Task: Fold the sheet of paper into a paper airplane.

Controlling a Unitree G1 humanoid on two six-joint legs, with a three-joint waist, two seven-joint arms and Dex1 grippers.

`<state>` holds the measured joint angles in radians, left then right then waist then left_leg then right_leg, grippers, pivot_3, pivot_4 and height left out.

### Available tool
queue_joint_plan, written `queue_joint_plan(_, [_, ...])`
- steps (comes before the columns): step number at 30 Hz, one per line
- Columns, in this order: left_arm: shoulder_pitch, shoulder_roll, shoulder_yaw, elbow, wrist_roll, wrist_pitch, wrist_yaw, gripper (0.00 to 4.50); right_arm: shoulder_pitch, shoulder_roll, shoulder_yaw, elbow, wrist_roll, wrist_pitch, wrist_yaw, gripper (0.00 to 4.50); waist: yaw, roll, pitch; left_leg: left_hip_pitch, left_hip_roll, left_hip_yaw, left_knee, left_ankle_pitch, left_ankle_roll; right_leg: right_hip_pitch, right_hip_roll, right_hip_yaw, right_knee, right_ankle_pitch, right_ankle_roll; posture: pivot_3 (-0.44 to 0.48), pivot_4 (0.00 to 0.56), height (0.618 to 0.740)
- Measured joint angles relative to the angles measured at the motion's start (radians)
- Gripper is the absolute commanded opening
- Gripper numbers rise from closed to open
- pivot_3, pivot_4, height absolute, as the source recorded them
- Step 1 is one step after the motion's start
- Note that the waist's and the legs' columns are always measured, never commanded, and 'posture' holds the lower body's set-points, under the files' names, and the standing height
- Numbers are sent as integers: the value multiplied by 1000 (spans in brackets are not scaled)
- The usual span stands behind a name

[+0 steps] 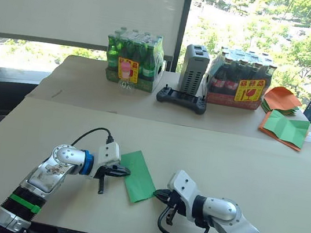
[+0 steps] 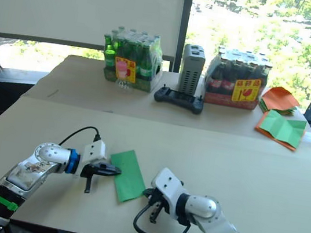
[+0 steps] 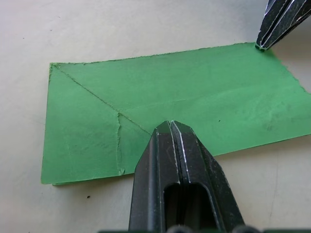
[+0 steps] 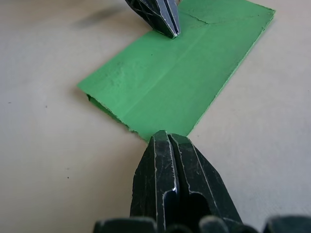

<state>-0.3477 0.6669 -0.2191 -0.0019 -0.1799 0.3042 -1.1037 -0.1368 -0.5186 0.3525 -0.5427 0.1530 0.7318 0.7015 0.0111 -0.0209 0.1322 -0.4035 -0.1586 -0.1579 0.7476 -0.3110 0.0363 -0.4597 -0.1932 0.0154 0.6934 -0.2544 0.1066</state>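
So far the sheet of paper (image 1: 138,176) is folded into a narrow strip only; wings remain unmade. It is pinned by 2 closed grippers, left gripper (image 1: 126,172) and right gripper (image 1: 158,194).

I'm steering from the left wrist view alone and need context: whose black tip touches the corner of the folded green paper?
Observer: It belongs to the right gripper, fingers shut, reaching in from the robot's right to the thin bright green sheet of paper.
Operator: What else is on the table?
Observer: A black handheld controller lies at the far side, between a pack of green bottles and a pack of dark bottles.
Operator: Spare paper?
Observer: Orange sheets and a creased green one, far right.
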Motion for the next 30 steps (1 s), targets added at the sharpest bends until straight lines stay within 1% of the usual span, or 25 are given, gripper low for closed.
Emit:
queue_joint_plan(1, [0, 0, 1, -2, 0, 2, 1, 0, -3, 21, -13, 3, 20, 10, -4, 13, 0, 0, 0, 0, 0, 0, 0, 0, 0, 0, 0, 0, 0, 0, 0, 0, 150, 675])
queue_joint_plan(4, [3, 8, 9, -40, -7, 40, 11, 0, -61, 122, -128, -5, 144, 22, -9, 13, -4, -1, 2, -3, 0, 0, 0, 0, -1, -2, 0, 1, 0, 0, 0, 0, 150, 675])
queue_joint_plan(5, [16, 8, 28, -73, -27, 68, 19, 0, -82, 130, -165, -26, 183, 24, -5, 13, -3, 0, 2, -3, 0, 0, 0, 0, 0, -3, 0, 0, 0, 0, 0, 0, 150, 675])
queue_joint_plan(7, [48, 18, 83, -141, -80, 126, 30, 0, -91, 107, -215, -60, 229, 24, 8, 13, -2, -1, 2, -3, 0, -1, 0, 0, 0, -3, 1, -1, 0, 0, 0, 0, 150, 675])
queue_joint_plan(11, [132, 63, 200, -261, -176, 234, 51, 0, -67, 55, -222, -41, 243, 24, 13, 13, -2, -1, 3, -3, 0, -1, -2, 0, 0, -4, 0, -1, -2, 0, 0, 0, 150, 675])
queue_joint_plan(14, [188, 75, 229, -310, -210, 273, 69, 0, -61, 42, -215, -9, 230, 21, -6, 13, -4, -1, 3, -3, 0, 0, -1, 0, 0, -4, 0, -1, -2, 0, 0, 0, 150, 675])
queue_joint_plan(18, [236, 88, 215, -326, -203, 272, 78, 0, -66, 64, -201, 8, 225, 17, -26, 13, 0, -1, 3, -3, 0, 0, -2, 0, 0, -3, 0, 0, -2, 0, 0, 0, 150, 675])
queue_joint_plan(22, [240, 80, 182, -299, -174, 247, 94, 0, -85, 63, -201, 8, 225, 17, -26, 13, 1, -1, 3, -3, 0, 0, -1, 0, 0, -3, 0, -1, -2, 0, 0, 0, 150, 675])
queue_joint_plan(25, [219, 38, 152, -261, -160, 224, 112, 0, -91, 61, -202, 14, 225, 17, -26, 13, 2, -1, 3, -3, 0, 0, -1, 0, 0, -3, -1, -1, -2, 0, 0, 0, 150, 675])
queue_joint_plan(27, [178, 9, 126, -254, -160, 224, 116, 0, -96, 62, -202, 14, 226, 17, -28, 13, 2, -1, 3, -4, 0, 0, -1, 0, 0, -3, -1, -1, -2, 0, 0, 0, 150, 675])
queue_joint_plan(30, [136, -2, 112, -251, -157, 223, 117, 0, -96, 62, -203, 15, 226, 17, -31, 13, 0, -1, 3, -4, 0, 0, -1, 0, 0, -3, -1, -1, -2, 0, 0, 0, 150, 675])
